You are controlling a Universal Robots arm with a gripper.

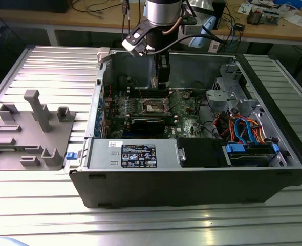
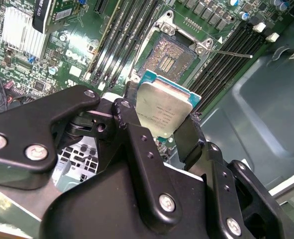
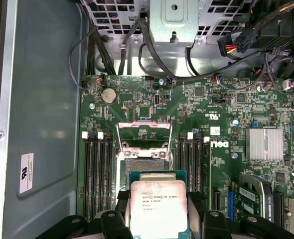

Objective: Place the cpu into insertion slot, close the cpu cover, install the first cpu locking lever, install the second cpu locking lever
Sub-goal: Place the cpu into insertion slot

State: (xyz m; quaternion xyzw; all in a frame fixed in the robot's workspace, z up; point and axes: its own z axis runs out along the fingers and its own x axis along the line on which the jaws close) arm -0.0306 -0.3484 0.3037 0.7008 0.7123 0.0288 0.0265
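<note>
My gripper (image 2: 159, 123) is shut on the cpu (image 2: 164, 109), a flat square chip with a silver-grey top and a green edge, held by two opposite sides between black fingers (image 2: 128, 107). The cpu (image 3: 158, 204) hangs tilted just above and beside the insertion slot (image 2: 169, 57), whose dark pinned centre lies bare. The insertion slot (image 3: 139, 160) is partly hidden behind the chip. The cpu cover (image 3: 144, 131) stands swung up at the slot's far side. A thin metal lever (image 2: 234, 53) sticks out from one corner. In the exterior view the gripper (image 1: 163, 86) reaches down into the case over the slot (image 1: 155, 106).
Long black memory slots (image 3: 98, 174) flank the socket on both sides. A finned heatsink (image 3: 265, 143) and an expansion card (image 1: 148, 124) lie nearby. Case walls (image 1: 192, 184), a drive cage with cables (image 1: 243, 125) and a grey fixture (image 1: 33, 128) on the table surround the board.
</note>
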